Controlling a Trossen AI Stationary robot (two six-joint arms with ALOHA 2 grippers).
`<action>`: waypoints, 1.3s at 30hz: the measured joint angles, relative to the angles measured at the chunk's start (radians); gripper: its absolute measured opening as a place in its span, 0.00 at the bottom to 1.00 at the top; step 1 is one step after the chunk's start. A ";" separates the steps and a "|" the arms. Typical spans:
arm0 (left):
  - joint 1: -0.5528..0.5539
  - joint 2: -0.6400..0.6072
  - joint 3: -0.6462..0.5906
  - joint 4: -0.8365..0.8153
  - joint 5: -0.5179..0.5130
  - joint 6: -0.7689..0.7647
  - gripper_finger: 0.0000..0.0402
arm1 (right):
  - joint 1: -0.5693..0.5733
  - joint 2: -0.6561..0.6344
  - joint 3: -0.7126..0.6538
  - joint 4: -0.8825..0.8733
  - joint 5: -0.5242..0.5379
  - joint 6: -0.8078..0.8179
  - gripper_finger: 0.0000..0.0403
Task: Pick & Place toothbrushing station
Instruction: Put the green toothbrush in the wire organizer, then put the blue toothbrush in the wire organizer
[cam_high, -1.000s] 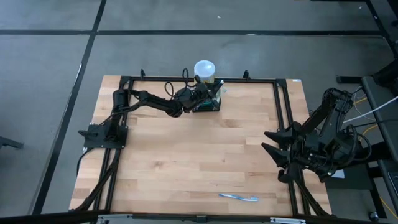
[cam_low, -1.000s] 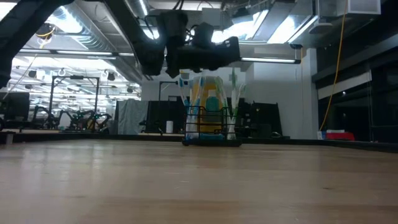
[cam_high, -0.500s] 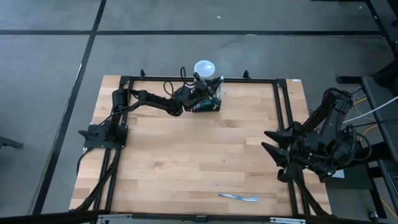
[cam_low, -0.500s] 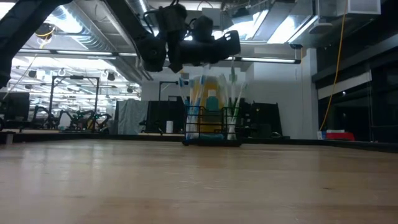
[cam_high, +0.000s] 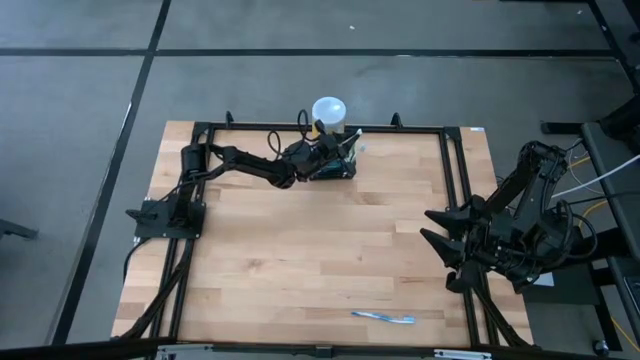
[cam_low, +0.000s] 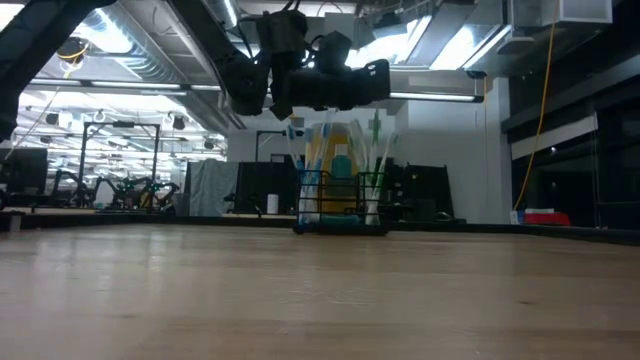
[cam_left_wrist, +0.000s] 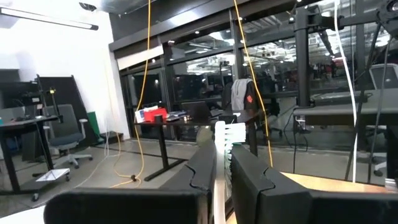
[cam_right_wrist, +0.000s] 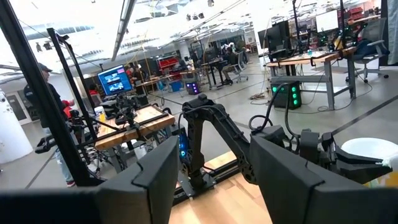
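Compared with half a second ago, the left gripper (cam_high: 322, 152) has barely moved and still sits directly above the toothbrushing station (cam_high: 335, 166). From the left wrist view, its fingers (cam_left_wrist: 205, 168) stand close together with a white toothbrush (cam_left_wrist: 225, 140) between them; whether they press on it cannot be told. The black wire-mesh station (cam_low: 340, 205) stands upright on the table (cam_high: 320, 260) at the far edge, just in front of a yellow cylinder (cam_high: 329, 110) with a white round top. A loose toothbrush (cam_high: 383, 317) lies near the front edge. The right gripper (cam_high: 450, 255) waits at the table's right side, fingers (cam_right_wrist: 155, 171) spread apart.
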 joint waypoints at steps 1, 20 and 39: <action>0.000 0.000 0.000 0.000 0.000 0.001 0.06 | 0.000 0.000 0.000 0.000 0.000 0.000 0.50; 0.001 0.001 0.000 0.034 -0.028 0.001 0.24 | 0.000 0.000 0.000 0.000 0.000 0.005 0.50; -0.106 -0.125 -0.001 -0.166 -0.157 -0.006 0.28 | 0.008 0.002 0.000 -0.012 0.003 0.000 0.50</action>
